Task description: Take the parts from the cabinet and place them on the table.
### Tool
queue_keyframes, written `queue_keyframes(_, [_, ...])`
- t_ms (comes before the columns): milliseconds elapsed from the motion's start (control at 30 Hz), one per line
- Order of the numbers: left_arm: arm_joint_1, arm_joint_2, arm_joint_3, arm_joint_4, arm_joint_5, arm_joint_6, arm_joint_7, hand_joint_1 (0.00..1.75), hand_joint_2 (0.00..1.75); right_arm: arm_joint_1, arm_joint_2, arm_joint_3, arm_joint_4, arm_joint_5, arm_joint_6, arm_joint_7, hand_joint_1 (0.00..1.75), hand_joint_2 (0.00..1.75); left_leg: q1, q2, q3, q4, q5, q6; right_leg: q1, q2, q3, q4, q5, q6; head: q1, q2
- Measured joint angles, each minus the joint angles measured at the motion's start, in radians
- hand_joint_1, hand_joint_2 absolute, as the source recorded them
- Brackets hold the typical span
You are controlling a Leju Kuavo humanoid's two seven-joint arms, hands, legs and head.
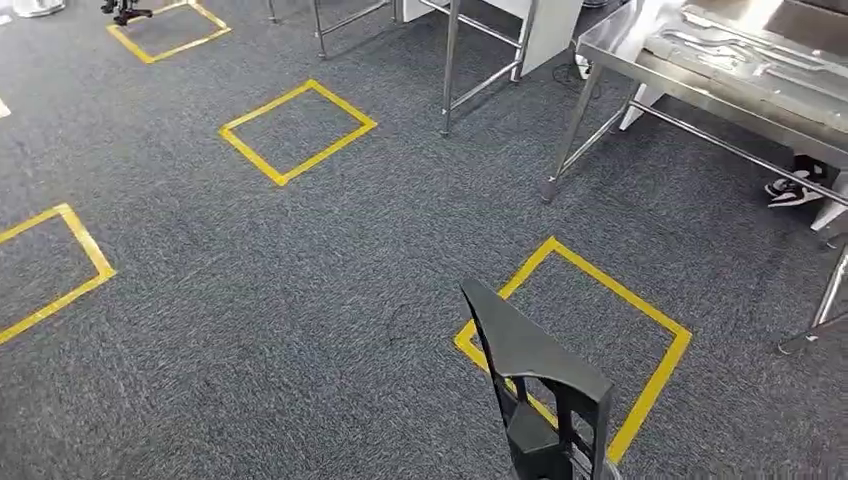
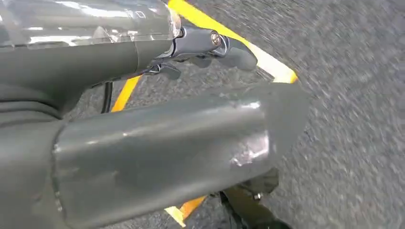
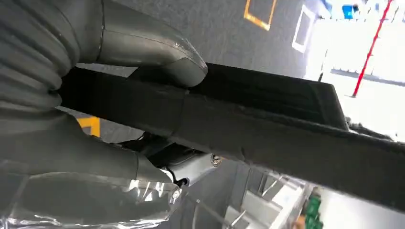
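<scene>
A long black plastic part (image 1: 535, 370) rises from the bottom edge of the head view, over a yellow tape square. In the right wrist view my right hand (image 3: 86, 124) grips this black part (image 3: 267, 124), with the grey thumb (image 3: 153, 47) pressed on one side and the fingers behind it. My left hand (image 2: 157, 138) hangs over the carpet and holds nothing; its thumb stands apart from the dark fingers (image 2: 224, 47). The steel table (image 1: 640, 70) stands at the far right, with pale grey parts (image 1: 760, 60) lying on it.
Grey carpet carries several yellow tape squares (image 1: 297, 130). Metal frame legs (image 1: 450, 70) stand at the top centre. A person's shoes (image 1: 795, 188) show beneath the table at the right, and another table leg (image 1: 830, 295) stands at the right edge.
</scene>
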Motion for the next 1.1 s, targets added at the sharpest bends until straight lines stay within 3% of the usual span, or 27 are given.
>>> queue_keyframes(133, [-0.01,0.0,0.002,0.0,0.001,-0.004,0.001,0.0,0.0,0.0,0.0,0.006,0.006,0.005,-0.01,0.0,1.75,1.75,-0.002,0.034,0.022,-0.005,-0.013,-0.026,0.014,0.043,0.0,0.0,-0.005,-0.02,0.0,0.0])
queue_keyframes(167, [-0.011,0.0,0.002,0.0,0.001,-0.004,0.0,0.0,0.0,0.0,0.0,0.006,0.006,0.005,-0.01,0.0,1.75,1.75,-0.001,0.036,0.022,-0.003,-0.018,-0.033,0.004,0.056,0.008,-0.011,0.002,-0.03,0.0,0.0])
queue_keyframes(200, [-0.011,0.0,0.003,0.0,0.001,-0.004,-0.001,0.0,0.0,0.001,0.0,0.008,0.006,0.005,-0.01,-0.001,1.75,1.75,0.005,-0.021,0.016,0.02,-0.035,-0.042,0.002,0.066,0.01,-0.015,0.004,-0.033,0.0,0.0])
queue_keyframes(233, [-0.01,0.0,0.003,0.0,0.001,-0.005,-0.003,0.0,0.0,-0.005,0.0,0.009,0.008,0.006,-0.01,0.0,1.75,1.75,0.005,-0.062,-0.011,0.077,-0.071,-0.045,0.001,0.074,0.009,-0.014,0.005,-0.04,0.0,0.0])
queue_keyframes(300, [-0.004,0.0,0.005,0.0,0.002,-0.006,-0.003,0.0,0.0,-0.012,-0.002,0.01,0.01,0.006,-0.01,0.0,1.75,1.75,0.005,-0.088,-0.091,0.232,-0.14,-0.048,0.005,0.098,0.007,-0.012,0.004,-0.046,0.0,0.0])
queue_keyframes(333, [-0.002,0.001,0.006,0.0,0.002,-0.006,-0.003,0.0,0.0,-0.011,-0.002,0.01,0.011,0.006,-0.01,0.0,1.75,1.75,0.005,-0.091,-0.123,0.29,-0.153,-0.049,0.007,0.111,0.007,-0.01,0.002,-0.048,0.0,0.0])
queue_keyframes(367, [0.001,0.001,0.006,0.0,0.002,-0.006,-0.003,0.0,0.0,-0.011,-0.002,0.01,0.014,0.006,-0.01,0.0,1.75,1.75,0.005,-0.092,-0.138,0.307,-0.14,-0.048,0.009,0.127,0.008,-0.008,0.002,-0.049,0.0,0.0])
queue_keyframes(400, [0.001,0.001,0.006,0.0,0.002,-0.006,-0.003,0.0,0.0,-0.011,-0.002,0.01,0.015,0.007,-0.01,0.0,1.75,1.75,0.005,-0.093,-0.131,0.274,-0.102,-0.046,0.009,0.142,0.01,-0.007,0.0,-0.049,0.0,0.0])
queue_keyframes(433, [0.001,0.001,0.006,0.0,0.002,-0.005,-0.003,0.0,0.0,-0.011,-0.002,0.01,0.016,0.007,-0.01,0.0,1.75,1.75,0.005,-0.098,-0.105,0.198,-0.047,-0.041,0.009,0.159,0.012,-0.004,-0.002,-0.048,0.0,0.0])
queue_keyframes(467, [0.0,0.001,0.006,0.0,0.002,-0.004,-0.003,0.0,0.0,-0.012,-0.002,0.01,0.016,0.007,-0.01,0.0,1.75,1.75,0.005,-0.116,-0.072,0.114,0.003,-0.036,0.01,0.172,0.015,-0.003,-0.004,-0.045,0.0,0.0])
queue_keyframes(500, [0.001,0.001,0.006,0.0,0.002,-0.003,-0.003,0.0,0.0,-0.012,-0.002,0.01,0.016,0.007,-0.01,0.0,1.75,1.75,0.005,-0.164,-0.048,0.043,0.028,-0.029,0.007,0.182,0.014,-0.003,-0.005,-0.044,0.0,0.0])
queue_keyframes(533, [0.001,0.001,0.007,0.0,0.002,-0.003,-0.003,0.0,0.0,-0.014,-0.002,0.01,0.017,0.007,-0.01,0.0,1.75,1.75,0.007,-0.187,-0.038,0.021,0.014,-0.022,0.013,0.192,0.01,0.003,-0.007,-0.039,0.0,0.0])
queue_keyframes(633, [-0.003,0.0,0.007,0.0,0.002,-0.001,-0.004,0.0,0.0,-0.011,-0.002,0.01,0.017,0.007,-0.01,0.0,1.75,1.75,-0.003,-0.157,-0.03,0.015,0.011,-0.011,0.0,0.227,0.0,-0.006,0.002,-0.017,0.0,0.0])
queue_keyframes(667, [-0.005,0.0,0.007,0.0,0.002,0.0,-0.005,0.0,0.0,-0.011,0.0,0.01,0.016,0.008,-0.01,0.0,1.75,1.75,0.006,-0.144,-0.025,-0.001,0.019,0.0,0.007,0.239,-0.001,-0.009,0.004,-0.008,0.0,0.0])
queue_keyframes(700, [-0.007,-0.005,0.007,0.0,0.002,0.0,-0.005,0.0,0.0,-0.009,0.001,0.01,0.017,0.008,-0.01,0.0,1.75,1.75,0.009,-0.125,-0.017,-0.012,0.027,0.005,0.006,0.194,-0.002,0.009,-0.005,-0.011,0.0,0.0])
queue_keyframes(733, [-0.006,-0.005,0.007,0.0,0.002,0.0,-0.006,0.0,0.0,-0.011,0.003,0.01,0.017,0.007,-0.011,0.0,1.75,1.75,0.01,-0.117,-0.014,-0.019,0.027,0.014,0.01,0.136,-0.022,0.046,-0.033,-0.011,0.0,0.0])
queue_keyframes(767, [-0.003,-0.005,0.007,0.0,0.002,0.0,-0.006,0.0,0.0,-0.017,0.003,0.01,0.018,0.008,-0.011,0.0,1.75,1.75,0.009,-0.101,-0.014,-0.019,0.027,0.015,0.009,0.107,-0.06,0.116,-0.074,-0.009,0.0,0.0])
queue_keyframes(833, [0.001,-0.005,0.008,0.0,0.002,-0.003,-0.006,0.0,0.0,-0.021,0.008,0.01,0.018,0.008,-0.01,0.001,1.75,1.75,0.007,-0.068,-0.013,-0.018,0.022,0.017,0.001,0.088,-0.133,0.256,-0.131,-0.001,0.0,0.0])
queue_keyframes(867, [0.001,-0.005,0.008,0.0,0.003,-0.004,-0.006,0.0,0.0,-0.02,0.01,0.01,0.019,0.008,-0.01,0.001,1.75,1.75,0.007,-0.052,-0.013,-0.018,0.019,0.016,-0.003,0.084,-0.148,0.28,-0.128,0.003,0.0,0.0])
queue_keyframes(900, [0.0,-0.005,0.008,0.0,0.003,-0.005,-0.006,0.0,0.0,-0.019,0.01,0.01,0.021,0.008,-0.01,0.002,1.75,1.75,0.007,-0.04,-0.01,-0.017,0.016,0.013,-0.007,0.08,-0.137,0.258,-0.104,0.007,0.0,0.0])
queue_keyframes(933, [-0.001,-0.006,0.008,0.0,0.003,-0.005,-0.006,0.0,0.0,-0.019,0.01,0.01,0.022,0.008,-0.01,0.002,1.75,1.75,0.009,-0.029,-0.007,-0.017,0.012,0.008,-0.012,0.073,-0.106,0.201,-0.066,0.01,0.0,0.0])
queue_keyframes(967, [-0.001,-0.007,0.008,0.0,0.003,-0.006,-0.006,0.0,0.0,-0.019,0.01,0.01,0.023,0.008,-0.01,0.002,1.75,1.75,0.01,-0.016,-0.001,-0.015,0.006,0.001,-0.014,0.056,-0.057,0.112,-0.023,0.013,0.0,0.0])
queue_keyframes(1000, [-0.002,-0.009,0.008,0.0,0.003,-0.008,-0.007,0.0,0.0,-0.02,0.01,0.01,0.023,0.008,-0.01,0.003,1.75,1.75,0.009,-0.004,0.007,-0.01,-0.001,-0.006,-0.015,0.012,-0.004,0.023,0.01,0.012,0.0,0.0])
queue_keyframes(1033, [-0.001,-0.009,0.008,0.0,0.003,-0.008,-0.009,0.0,0.0,-0.023,0.01,0.01,0.023,0.009,-0.01,0.005,1.75,1.75,0.002,0.005,0.006,-0.005,-0.009,-0.015,-0.004,-0.01,0.005,0.003,-0.006,0.01,0.0,0.0])
queue_keyframes(1100, [-0.006,-0.009,0.008,0.0,0.004,-0.009,-0.011,0.0,0.0,-0.022,0.01,0.011,0.023,0.01,-0.012,0.007,1.75,1.75,0.001,0.021,0.017,-0.007,-0.015,-0.027,-0.004,0.015,0.002,0.003,-0.006,-0.004,0.0,0.0])
